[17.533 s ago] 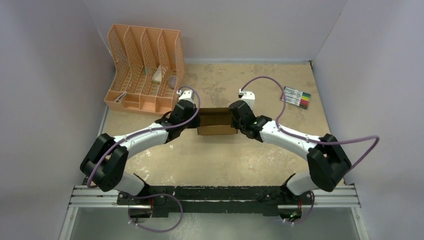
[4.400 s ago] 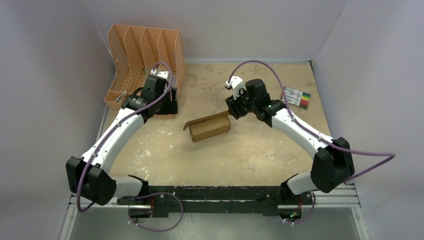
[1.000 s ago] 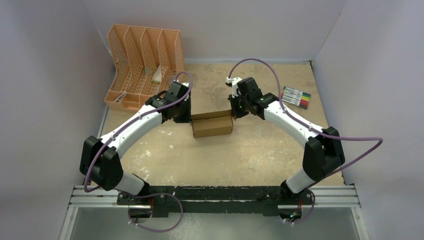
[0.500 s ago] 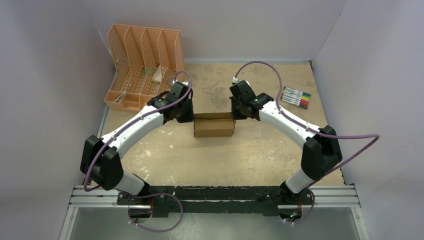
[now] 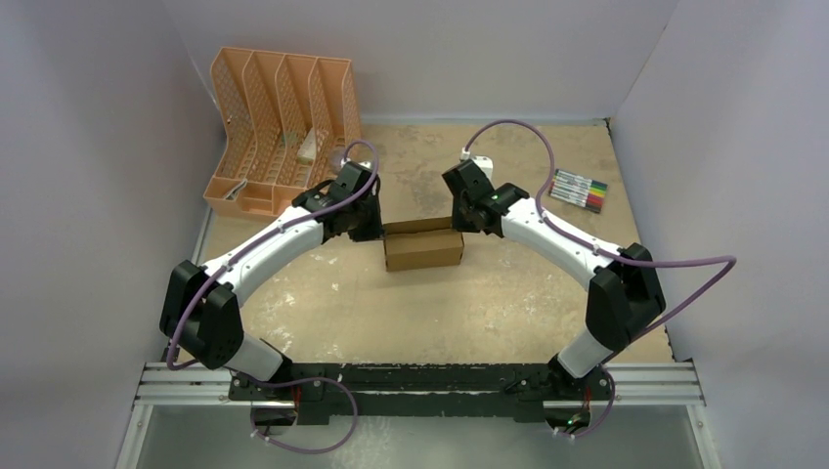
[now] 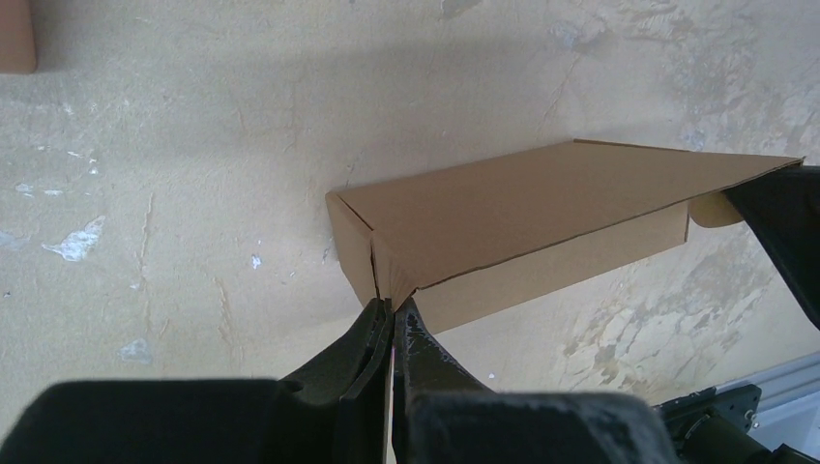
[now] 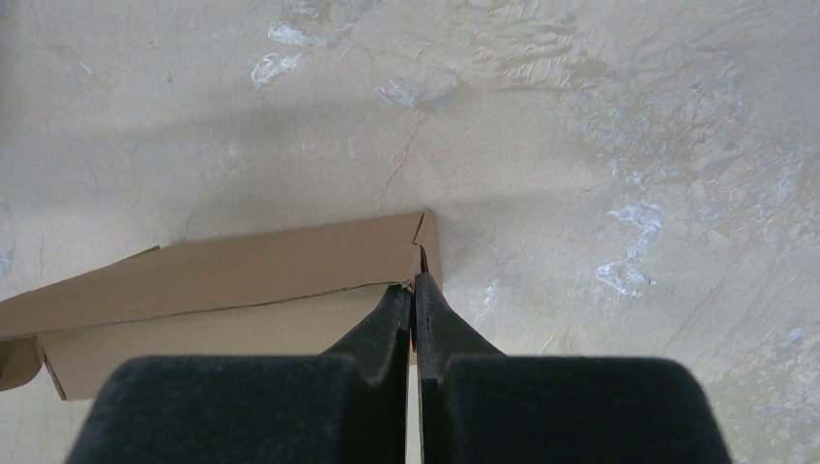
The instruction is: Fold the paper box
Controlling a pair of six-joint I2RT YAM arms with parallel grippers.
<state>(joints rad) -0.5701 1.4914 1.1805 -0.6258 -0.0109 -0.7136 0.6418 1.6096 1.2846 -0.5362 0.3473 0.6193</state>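
At the far left of the worktop [image 5: 440, 322] stands an orange file rack [image 5: 279, 127], apart from the work. The left pincer [image 6: 395, 307] is closed, its tips touching the left end of the box [image 5: 423, 250] where the lid meets the end wall. Whether any card is nipped between them I cannot tell. The box lies flat mid-worktop between the two arms, its lid lifting slightly toward the right end. The right pincer [image 7: 414, 286] is closed too, tips against that end's upper corner. A row of pens [image 5: 579, 191] lies well to the right. The step looks like tucking in the end flaps. Press both ends inward evenly so the box cannot slide or turn, and avoid crushing the lid edge.
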